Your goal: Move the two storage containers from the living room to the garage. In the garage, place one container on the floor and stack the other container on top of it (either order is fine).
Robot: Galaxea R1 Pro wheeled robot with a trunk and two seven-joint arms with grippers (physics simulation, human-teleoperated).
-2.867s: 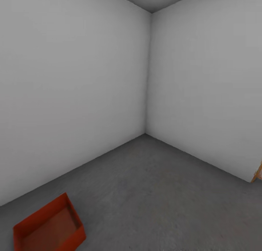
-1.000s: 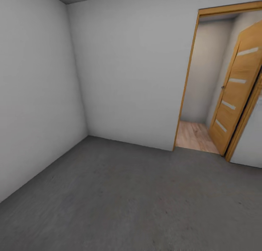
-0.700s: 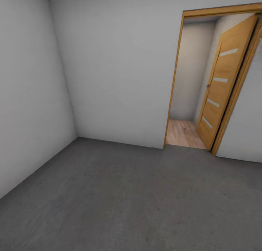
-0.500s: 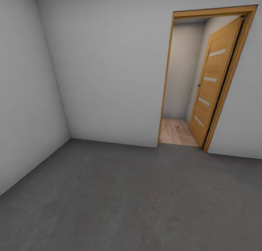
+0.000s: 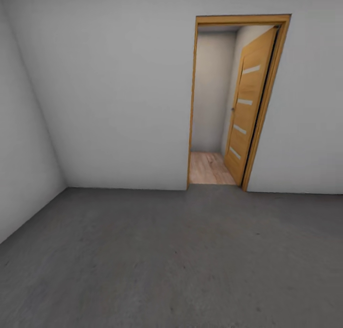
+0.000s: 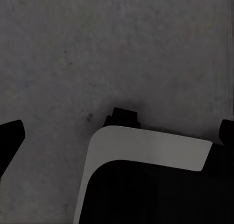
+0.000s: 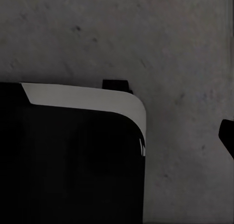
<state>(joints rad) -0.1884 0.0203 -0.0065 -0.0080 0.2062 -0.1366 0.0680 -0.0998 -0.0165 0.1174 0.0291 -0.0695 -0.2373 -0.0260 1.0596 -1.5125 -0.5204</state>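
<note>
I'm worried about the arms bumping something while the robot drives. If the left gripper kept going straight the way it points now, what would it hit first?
Probably the grey concrete floor: the left wrist view looks along the gripper at bare floor, nothing between. How far off is unclear.

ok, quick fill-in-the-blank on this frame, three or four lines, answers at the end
1. The wooden door stands ____.
2. The door has ____ pale glass slits.
3. Beyond the doorway the flooring is light ____ planks.
4. Both wrist cameras look at the speckled ____ floor.

Missing words: open; four; wood; grey
</note>
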